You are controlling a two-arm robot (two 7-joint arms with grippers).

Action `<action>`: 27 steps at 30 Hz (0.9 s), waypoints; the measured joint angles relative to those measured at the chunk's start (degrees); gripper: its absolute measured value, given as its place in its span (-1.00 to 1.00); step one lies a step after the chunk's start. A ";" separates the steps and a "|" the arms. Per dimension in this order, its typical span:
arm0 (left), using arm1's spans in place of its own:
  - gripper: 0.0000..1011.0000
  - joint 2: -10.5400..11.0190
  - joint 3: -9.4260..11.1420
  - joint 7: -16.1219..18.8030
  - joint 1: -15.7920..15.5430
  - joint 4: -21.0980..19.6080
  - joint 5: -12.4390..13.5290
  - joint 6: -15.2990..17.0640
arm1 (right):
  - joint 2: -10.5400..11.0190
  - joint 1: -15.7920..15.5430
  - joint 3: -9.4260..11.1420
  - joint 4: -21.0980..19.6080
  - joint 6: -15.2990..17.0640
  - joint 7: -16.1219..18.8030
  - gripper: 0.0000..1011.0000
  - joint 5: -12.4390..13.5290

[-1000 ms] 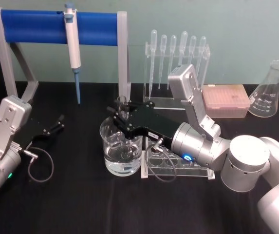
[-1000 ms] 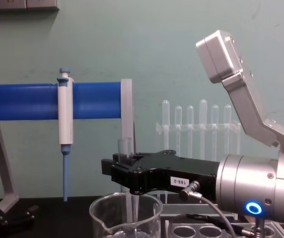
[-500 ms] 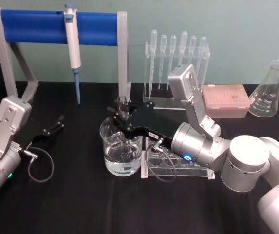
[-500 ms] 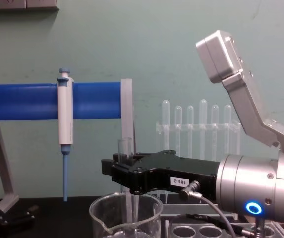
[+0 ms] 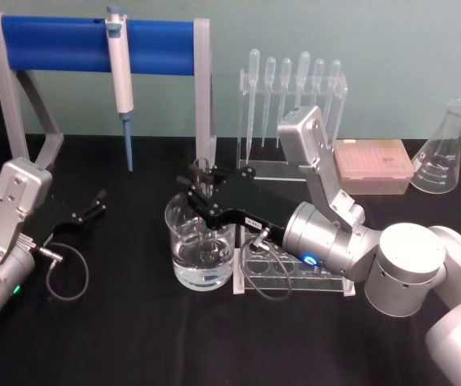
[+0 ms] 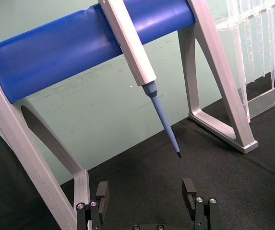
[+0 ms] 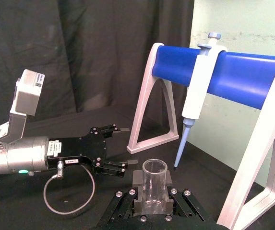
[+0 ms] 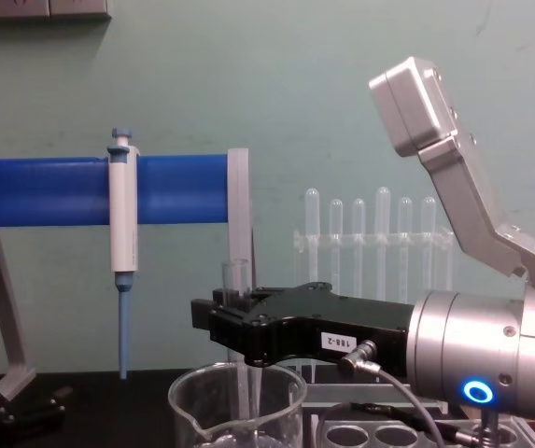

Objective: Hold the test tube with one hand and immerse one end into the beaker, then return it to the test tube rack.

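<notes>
- The beaker (image 5: 183, 261), nearest, holds clear liquid in its lower part; the clear test tube rack (image 5: 327, 283) stands just beside it, on its right.
- The test tube (image 7: 155, 182) stands upright, open rim on top, lower end down inside the beaker.
- The right gripper (image 5: 201, 191) is clamped around the tube above the beaker's rim.
- The left gripper (image 5: 92, 207) rests at the table's left, fingers spread.

clear test tube (image 7: 155, 182), clear beaker (image 5: 179, 235), black right gripper (image 5: 203, 186)
</notes>
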 joint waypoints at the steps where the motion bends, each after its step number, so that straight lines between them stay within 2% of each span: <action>1: 0.98 0.00 0.00 0.00 0.00 0.00 0.00 0.00 | 0.00 0.00 0.00 0.00 0.00 0.00 -0.56 0.00; 27: 0.98 0.00 0.00 0.00 0.00 0.00 0.00 0.00 | 0.00 0.00 0.00 0.00 0.00 0.00 -0.55 0.00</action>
